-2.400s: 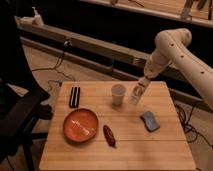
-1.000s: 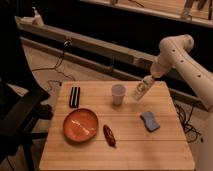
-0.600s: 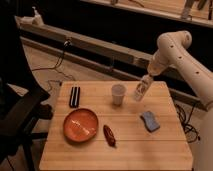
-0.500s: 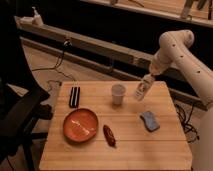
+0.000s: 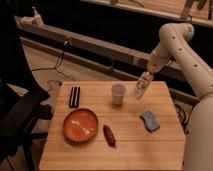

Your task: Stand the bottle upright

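Observation:
The bottle (image 5: 142, 85) is slim and whitish with a faint label. It hangs tilted, nearly upright, over the back right of the wooden table (image 5: 130, 150), just right of the pale cup (image 5: 118, 93). My gripper (image 5: 148, 71) is at the bottle's top end and is shut on it. The white arm reaches in from the right. Whether the bottle's base touches the table I cannot tell.
An orange bowl (image 5: 80, 124) sits front left, with a black flat object (image 5: 74, 96) behind it. A brown object (image 5: 108, 135) lies next to the bowl. A blue-grey sponge (image 5: 150, 121) lies right of centre. A pump dispenser (image 5: 36, 17) stands far back left. A dark chair (image 5: 20, 112) is at the left.
The gripper with the bottle has lifted slightly and shifted right from beside the cup. The bottle is a little more upright than a second ago. Nothing else moved.

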Controlling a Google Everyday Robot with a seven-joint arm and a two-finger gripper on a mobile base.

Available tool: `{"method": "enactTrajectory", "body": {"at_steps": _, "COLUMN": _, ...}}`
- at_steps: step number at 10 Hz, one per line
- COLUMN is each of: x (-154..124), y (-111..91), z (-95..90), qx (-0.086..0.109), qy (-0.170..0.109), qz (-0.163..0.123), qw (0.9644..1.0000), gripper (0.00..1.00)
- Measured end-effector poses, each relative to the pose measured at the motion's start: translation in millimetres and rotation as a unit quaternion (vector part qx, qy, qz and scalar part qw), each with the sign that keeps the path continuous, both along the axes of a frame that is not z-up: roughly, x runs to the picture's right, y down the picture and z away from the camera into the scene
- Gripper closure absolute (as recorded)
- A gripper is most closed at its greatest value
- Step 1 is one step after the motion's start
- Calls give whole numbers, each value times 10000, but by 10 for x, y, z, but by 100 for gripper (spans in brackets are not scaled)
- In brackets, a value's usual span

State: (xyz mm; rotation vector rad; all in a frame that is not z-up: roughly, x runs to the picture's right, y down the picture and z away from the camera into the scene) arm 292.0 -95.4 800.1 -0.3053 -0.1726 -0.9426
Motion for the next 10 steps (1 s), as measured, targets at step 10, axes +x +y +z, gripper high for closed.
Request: {"method": "enactTrajectory", "body": {"at_steps": 10, "x": 314, "y": 322, "z": 440, "qx": 834, "qy": 1359, "qz": -498, "qw": 9859, "gripper": 100}}
